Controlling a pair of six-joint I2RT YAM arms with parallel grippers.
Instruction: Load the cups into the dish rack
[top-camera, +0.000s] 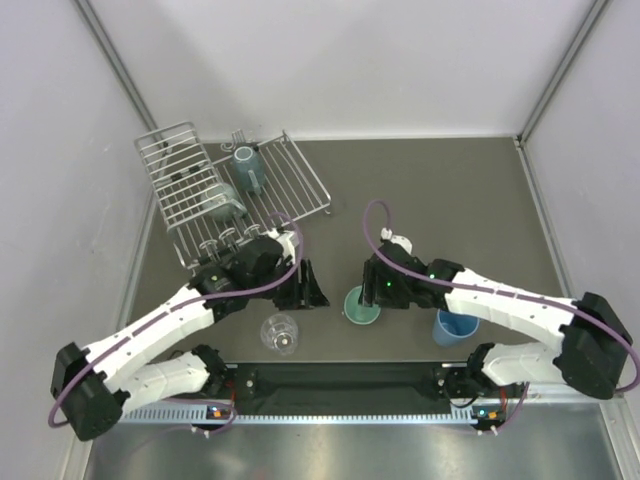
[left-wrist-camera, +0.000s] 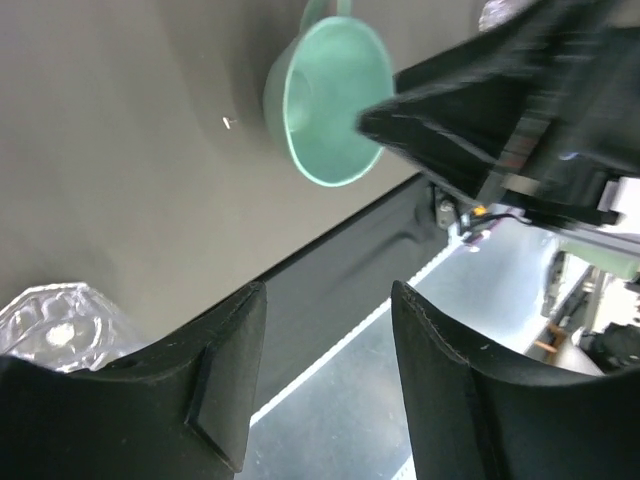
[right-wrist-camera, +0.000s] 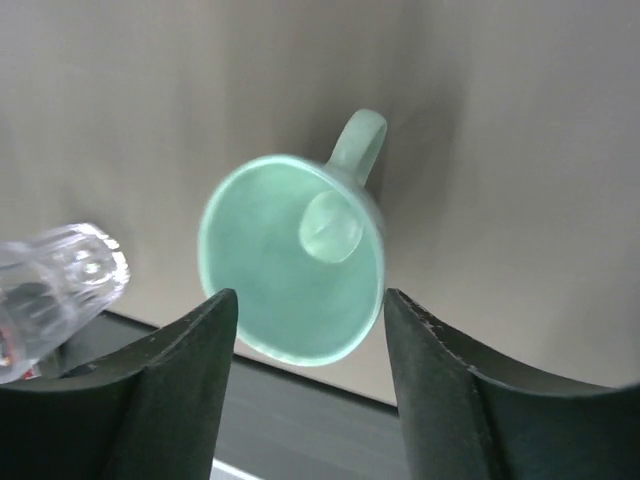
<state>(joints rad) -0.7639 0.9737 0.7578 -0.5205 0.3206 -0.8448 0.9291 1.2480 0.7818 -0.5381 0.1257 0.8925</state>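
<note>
The silver wire dish rack stands at the back left with a grey-teal mug in it. A clear glass seems to lie in its slotted section. A mint-green mug stands upright on the mat near the front. My right gripper is open just above it, one finger on each side of the rim. My left gripper is open and empty to the left of the mug. A clear glass stands front left. A blue tumbler stands beside the right arm. The cream cup is out of view.
The clear glass is close to the left of the mint mug and shows at the lower left of the left wrist view. A black strip and the table's front edge run just below the cups. Grey walls enclose the table.
</note>
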